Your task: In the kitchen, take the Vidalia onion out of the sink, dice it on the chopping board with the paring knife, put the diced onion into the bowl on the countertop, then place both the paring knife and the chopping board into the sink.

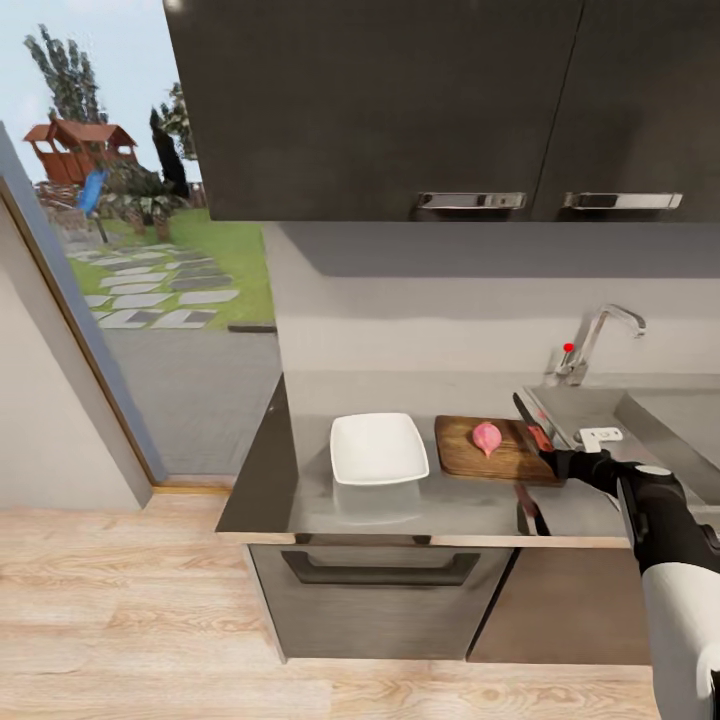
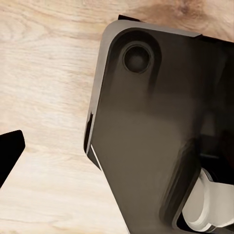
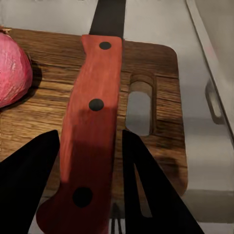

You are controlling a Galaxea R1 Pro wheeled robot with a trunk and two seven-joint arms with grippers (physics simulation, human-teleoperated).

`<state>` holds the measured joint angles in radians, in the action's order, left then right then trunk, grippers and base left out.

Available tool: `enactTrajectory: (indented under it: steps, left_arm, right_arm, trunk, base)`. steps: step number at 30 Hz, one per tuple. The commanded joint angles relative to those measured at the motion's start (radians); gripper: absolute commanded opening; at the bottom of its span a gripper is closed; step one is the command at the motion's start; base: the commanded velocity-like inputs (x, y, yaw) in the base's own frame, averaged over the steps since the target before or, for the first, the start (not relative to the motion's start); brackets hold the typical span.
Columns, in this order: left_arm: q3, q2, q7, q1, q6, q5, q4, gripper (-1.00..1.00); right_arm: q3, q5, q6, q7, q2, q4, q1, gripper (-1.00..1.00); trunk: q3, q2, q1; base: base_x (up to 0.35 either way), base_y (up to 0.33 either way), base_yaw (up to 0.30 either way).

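— Biggest first?
— Grey, slightly reflective countertop surface (image 1: 470,505) over dark cabinets, spanning the middle of the head view; grey steel rectangular sink (image 1: 640,415) with chrome tap and red knob set in at far right.
— On that surface?
— Shallow glossy white bowl (image 1: 378,447), square with rounded corners, left of centre, just beside the board. Probably parked there so diced pieces need only a short carry.
— And the board?
— Dark brown wooden rectangular chopping board (image 1: 462,447) with rounded corners, lying flat between bowl and sink, handle slot toward the sink side. Handy for both the cutting and the later drop into the basin.
— Onion?
— Pink rounded Vidalia onion (image 1: 487,437), whole, resting on the board near its middle. Out of the sink already; not yet cut.
— Knife?
— Slim paring knife (image 3: 92,122), dark blade, red riveted handle, held above the board's right end, blade pointing to the far side, handle overhanging the near edge.
— Right gripper?
— Black right gripper (image 3: 90,185), fingers either side of the handle, closed on it; holding the knife, by the look of it.
— Left?
— Left gripper (image 2: 7,156): one dark fingertip over pale wooden floor, beside the robot's dark base; spread or closed, impossible to tell.
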<state>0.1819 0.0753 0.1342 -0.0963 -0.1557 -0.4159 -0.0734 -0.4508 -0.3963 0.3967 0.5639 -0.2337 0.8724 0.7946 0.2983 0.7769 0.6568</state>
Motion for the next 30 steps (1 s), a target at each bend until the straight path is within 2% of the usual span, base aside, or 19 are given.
enactTrajectory:
  steps: [1,8,13,14,15,17,19,24,27,30]
  left_arm:
    - [0.008,0.0,0.007,-0.002,-0.007,-0.011,-0.005,1.0]
    - [0.005,-0.005,0.007,-0.002,-0.01,-0.011,-0.001,1.0]
    - [0.0,-0.009,0.006,-0.002,-0.012,-0.012,0.013,1.0]
    - [0.0,-0.01,0.006,-0.002,-0.012,-0.013,0.023,1.0]
    - [-0.001,-0.012,0.006,-0.002,-0.012,-0.013,0.047,1.0]
    - [-0.001,-0.021,0.006,-0.002,-0.012,-0.013,0.067,1.0]
    - [-0.001,-0.026,0.005,-0.002,-0.012,-0.014,0.077,1.0]
    - [-0.001,-0.029,0.005,-0.002,-0.018,-0.014,0.084,1.0]
    - [-0.001,-0.03,0.005,-0.002,-0.046,-0.014,0.084,1.0]
    - [-0.001,-0.037,0.005,-0.002,-0.094,-0.015,0.081,1.0]
  right_arm:
    - [-0.003,-0.009,-0.007,0.008,0.0,-0.006,0.001,-1.0]
    - [-0.003,-0.01,-0.02,0.007,0.001,-0.014,0.001,-1.0]
    - [-0.001,-0.013,-0.074,0.008,-0.001,-0.002,0.001,-1.0]
    - [0.006,-0.014,-0.095,0.008,-0.001,0.003,0.001,-1.0]
    - [0.041,-0.018,-0.131,0.006,-0.002,0.022,0.001,-1.0]
    - [0.091,-0.021,-0.149,0.0,-0.004,0.051,0.001,-1.0]
    - [0.118,-0.023,-0.157,-0.02,-0.007,0.077,0.001,-1.0]
    - [0.137,-0.024,-0.162,-0.082,-0.008,0.158,0.001,-1.0]
    - [0.141,-0.035,-0.162,-0.11,-0.005,0.215,0.0,-1.0]
    - [0.145,-0.146,-0.173,-0.278,0.019,0.258,0.0,-1.0]
  trunk:
    - [0.001,0.001,0.0]
    - [0.001,0.001,0.0]
    - [0.001,0.001,0.0]
    - [0.001,0.001,0.0]
    - [0.001,0.001,0.0]
    - [0.001,0.001,0.0]
    - [0.001,0.001,0.0]
    - [0.001,0.001,0.0]
    - [0.001,0.001,0.0]
    - [0.001,0.001,0.0]
  base:
    - [0.0,0.007,0.0]
    - [0.0,0.001,0.0]
    - [0.0,0.0,0.0]
    - [0.0,0.0,0.0]
    - [0.0,0.0,0.0]
    - [0.0,0.0,0.0]
    - [0.0,0.0,0.0]
    - [0.0,0.0,0.0]
    - [0.0,0.0,0.0]
    - [0.0,0.0,0.0]
